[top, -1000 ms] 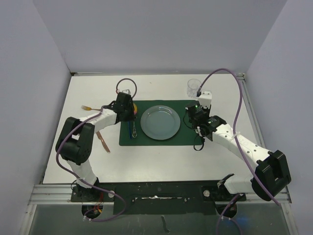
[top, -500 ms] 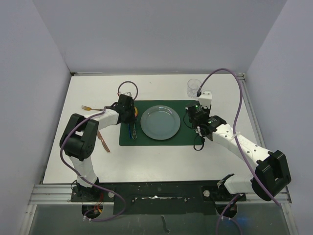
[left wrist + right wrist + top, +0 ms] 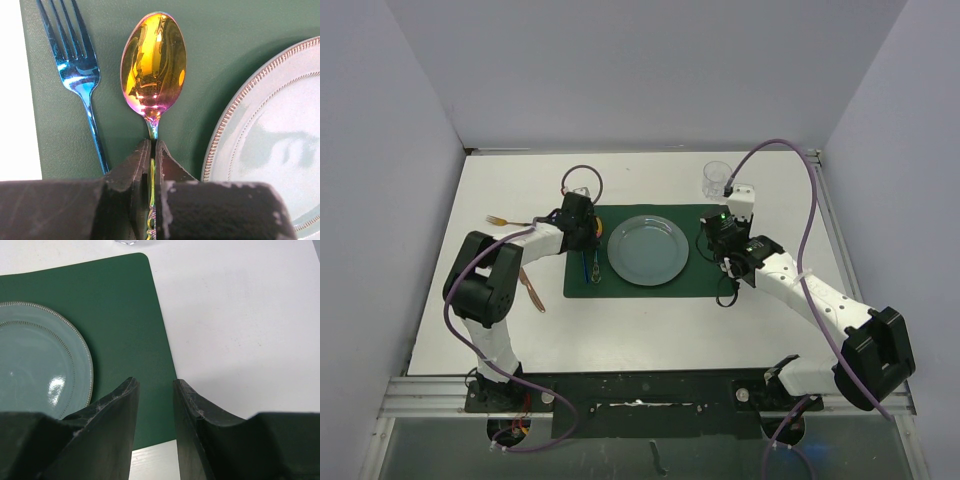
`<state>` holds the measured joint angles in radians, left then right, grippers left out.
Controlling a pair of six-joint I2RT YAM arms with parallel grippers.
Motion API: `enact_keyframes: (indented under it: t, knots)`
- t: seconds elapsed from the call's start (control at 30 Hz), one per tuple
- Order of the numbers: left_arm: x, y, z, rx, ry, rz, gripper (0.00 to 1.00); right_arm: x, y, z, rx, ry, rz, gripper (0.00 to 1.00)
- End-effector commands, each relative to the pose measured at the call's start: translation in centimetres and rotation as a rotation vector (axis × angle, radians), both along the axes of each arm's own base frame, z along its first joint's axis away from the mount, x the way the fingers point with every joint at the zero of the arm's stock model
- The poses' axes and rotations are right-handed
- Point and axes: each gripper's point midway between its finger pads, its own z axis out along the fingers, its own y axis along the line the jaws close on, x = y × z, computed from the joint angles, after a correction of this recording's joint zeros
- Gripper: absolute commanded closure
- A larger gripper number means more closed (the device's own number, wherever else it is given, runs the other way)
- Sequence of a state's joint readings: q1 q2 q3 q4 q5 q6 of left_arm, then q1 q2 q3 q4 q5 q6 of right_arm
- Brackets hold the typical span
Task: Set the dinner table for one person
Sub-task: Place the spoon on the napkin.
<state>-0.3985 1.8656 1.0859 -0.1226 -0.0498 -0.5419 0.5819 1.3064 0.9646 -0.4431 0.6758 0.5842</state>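
Observation:
On the white dinner table (image 3: 650,330) lies a dark green placemat (image 3: 705,285) with a pale blue plate (image 3: 648,250) in its middle. My left gripper (image 3: 152,142) is shut on the handle of an iridescent gold spoon (image 3: 154,65), whose bowl rests on the mat left of the plate (image 3: 270,130). A blue fork (image 3: 75,60) lies on the mat just left of the spoon. My right gripper (image 3: 155,385) hovers open and empty over the mat's right edge (image 3: 160,340).
A clear glass (image 3: 716,178) stands beyond the mat's far right corner. A gold fork (image 3: 498,219) and a copper knife (image 3: 531,289) lie on the table left of the mat. Grey walls close in three sides.
My left arm has shifted slightly down, still gripping the spoon. The right arm has not moved.

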Motion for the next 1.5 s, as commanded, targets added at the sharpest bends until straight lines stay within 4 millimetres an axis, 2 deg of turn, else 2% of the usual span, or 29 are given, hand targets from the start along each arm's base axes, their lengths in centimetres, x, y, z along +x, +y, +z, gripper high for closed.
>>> enact_keyframes:
  t: [0.0, 0.3, 0.47, 0.63, 0.83, 0.93, 0.97, 1.03, 1.1, 1.23, 1.37, 1.47]
  knots:
    - [1.3, -1.0, 0.2, -0.021, -0.034, -0.027, 0.99, 0.2, -0.5, 1.1, 0.005, -0.038, -0.02, 0.66]
    - [1.4, -1.2, 1.8, -0.036, -0.06, -0.032, 0.74, -0.1, -0.5, 1.2, 0.01, -0.038, -0.016, 0.66]
    - [1.7, -0.9, 4.0, -0.038, -0.1, -0.017, 0.71, -0.2, -0.7, 1.3, 0.014, -0.044, -0.017, 0.66]
    - [2.1, -0.1, 8.0, -0.026, -0.172, 0.022, 0.71, -0.1, -0.5, 1.3, 0.019, -0.047, -0.011, 0.66]
    - [2.7, 1.6, 14.2, 0.002, -0.286, 0.101, 0.69, 0.1, -0.3, 1.5, 0.025, -0.053, -0.001, 0.66]
    - [3.4, 3.9, 17.1, 0.079, -0.312, 0.211, 0.68, 0.2, -0.3, 1.7, 0.028, -0.058, 0.001, 0.66]
    - [3.6, 5.1, 17.5, 0.123, -0.302, 0.262, 0.68, 0.2, -0.3, 1.8, 0.03, -0.062, 0.001, 0.66]
    - [3.9, 7.4, 17.4, 0.225, -0.263, 0.35, 0.65, 0.2, -0.3, 2.0, 0.034, -0.068, 0.006, 0.66]
    - [4.0, 9.7, 16.1, 0.33, -0.185, 0.416, 0.65, 0.1, -0.2, 2.3, 0.042, -0.075, 0.011, 0.66]
    - [4.6, 12.2, 12.5, 0.478, -0.074, 0.49, 0.65, 0.0, -0.4, 2.5, 0.046, -0.084, 0.016, 0.66]
    - [5.4, 13.4, 9.6, 0.472, -0.003, 0.518, 0.65, -0.5, -1.2, 2.8, 0.037, -0.093, 0.008, 0.66]
    - [6.0, 15.6, 8.2, 0.432, 0.044, 0.581, 0.68, -0.9, -2.0, 3.2, 0.03, -0.108, 0.0, 0.66]
